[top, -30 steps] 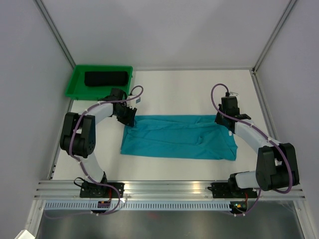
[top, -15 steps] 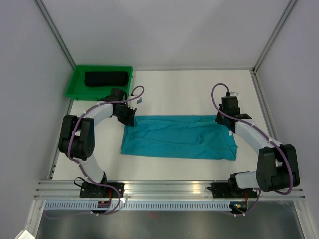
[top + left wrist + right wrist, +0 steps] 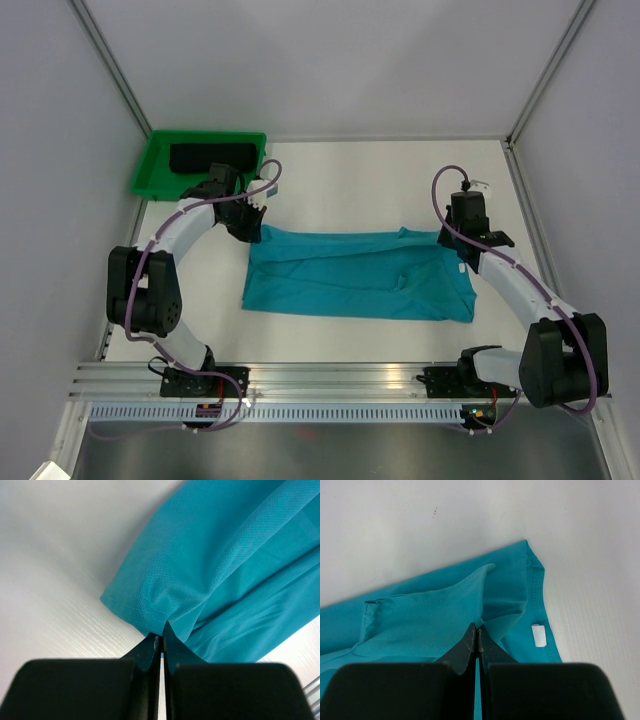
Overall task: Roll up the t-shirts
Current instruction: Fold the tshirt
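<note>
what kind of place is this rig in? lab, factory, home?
Likely a lab robot cell, not a home: white table boxed in by plain grey panels on aluminium framing, left arm and right arm bolted to a rail, with a teal t-shirt and green tray as props.

Green tray (image 3: 150, 172) (far-left corner) on white table (image 3: 350, 180).

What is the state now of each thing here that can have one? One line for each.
teal t-shirt: folded band lying on the table, both far corners pinched.
black t-shirt: rolled bundle, lying in the green tray.
green tray: holds the black t-shirt.
left gripper: shut on the teal t-shirt's far left corner.
right gripper: shut on its far right corner.
</note>
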Motion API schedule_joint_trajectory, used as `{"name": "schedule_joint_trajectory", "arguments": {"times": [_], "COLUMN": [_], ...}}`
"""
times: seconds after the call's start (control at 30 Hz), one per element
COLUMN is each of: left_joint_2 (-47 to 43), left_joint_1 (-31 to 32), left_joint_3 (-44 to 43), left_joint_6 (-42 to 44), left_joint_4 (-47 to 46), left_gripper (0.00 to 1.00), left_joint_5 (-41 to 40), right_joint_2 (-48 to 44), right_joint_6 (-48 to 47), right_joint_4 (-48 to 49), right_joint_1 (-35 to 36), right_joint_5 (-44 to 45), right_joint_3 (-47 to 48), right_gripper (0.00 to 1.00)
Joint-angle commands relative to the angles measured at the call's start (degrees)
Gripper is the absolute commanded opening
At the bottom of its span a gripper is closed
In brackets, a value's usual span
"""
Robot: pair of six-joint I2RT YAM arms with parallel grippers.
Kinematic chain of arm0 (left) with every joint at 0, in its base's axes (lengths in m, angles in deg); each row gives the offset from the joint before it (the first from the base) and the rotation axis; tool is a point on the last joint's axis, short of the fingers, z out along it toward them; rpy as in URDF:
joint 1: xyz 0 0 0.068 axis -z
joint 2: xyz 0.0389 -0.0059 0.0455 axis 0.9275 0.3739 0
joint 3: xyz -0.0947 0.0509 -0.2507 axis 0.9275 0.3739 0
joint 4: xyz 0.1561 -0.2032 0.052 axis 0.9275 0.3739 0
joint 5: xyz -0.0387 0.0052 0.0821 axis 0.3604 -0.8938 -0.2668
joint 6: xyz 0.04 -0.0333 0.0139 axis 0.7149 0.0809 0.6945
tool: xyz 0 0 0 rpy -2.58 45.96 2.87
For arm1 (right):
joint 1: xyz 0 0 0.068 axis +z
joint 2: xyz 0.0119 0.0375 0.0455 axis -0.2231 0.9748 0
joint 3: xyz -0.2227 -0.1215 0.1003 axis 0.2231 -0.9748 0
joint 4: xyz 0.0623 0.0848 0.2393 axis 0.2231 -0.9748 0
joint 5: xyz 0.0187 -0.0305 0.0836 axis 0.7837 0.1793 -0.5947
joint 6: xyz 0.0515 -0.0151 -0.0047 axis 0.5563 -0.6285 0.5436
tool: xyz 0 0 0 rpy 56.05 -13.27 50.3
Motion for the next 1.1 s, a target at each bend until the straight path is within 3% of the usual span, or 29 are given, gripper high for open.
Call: {"name": "schedule_joint_trajectory", "arguments": {"times": [0.0,0.13,0.2,0.27,0.37,0.57,0.87,0.97,1.07], "left_joint_2": [-0.98,-0.37,0.24,0.86,1.56,1.92,1.48,1.74,1.39], "left_joint_1": [-0.25,-0.25,-0.25,-0.25,-0.16,-0.16,-0.16,-0.16,-0.16], "left_joint_3": [0.24,2.70,3.05,3.40,3.41,3.49,4.20,3.93,3.84], "left_joint_6": [3.90,4.52,4.60,4.69,4.95,5.39,4.95,4.87,4.95], "left_joint_4": [3.44,4.85,5.11,5.29,5.64,5.64,5.64,5.64,5.64], "left_gripper": [0.02,0.02,0.02,0.02,0.04,0.07,0.09,0.09,0.09], "left_joint_5": [0.07,-0.73,-0.82,-0.38,0.50,0.15,0.33,0.07,-0.11], "right_joint_2": [-1.96,-1.87,-1.43,-1.34,-3.18,-5.04,8.23,10.69,10.88], "right_joint_6": [0.67,2.69,3.83,4.54,5.24,6.04,6.13,6.12,6.13], "right_joint_4": [-1.58,-1.67,-1.76,-2.28,-3.69,-3.34,-0.71,0.17,0.18], "right_joint_1": [-0.19,-0.19,-0.19,-0.19,-0.19,-0.80,-1.50,-1.77,-2.03], "right_joint_5": [2.66,1.78,1.69,1.78,2.57,2.66,-0.86,0.54,0.90], "right_joint_3": [-1.19,-4.26,-5.41,-5.68,-5.41,-4.27,-3.04,-2.69,-2.69], "right_gripper": [0.00,0.02,0.14,0.36,0.46,0.49,0.48,0.42,0.26]}}
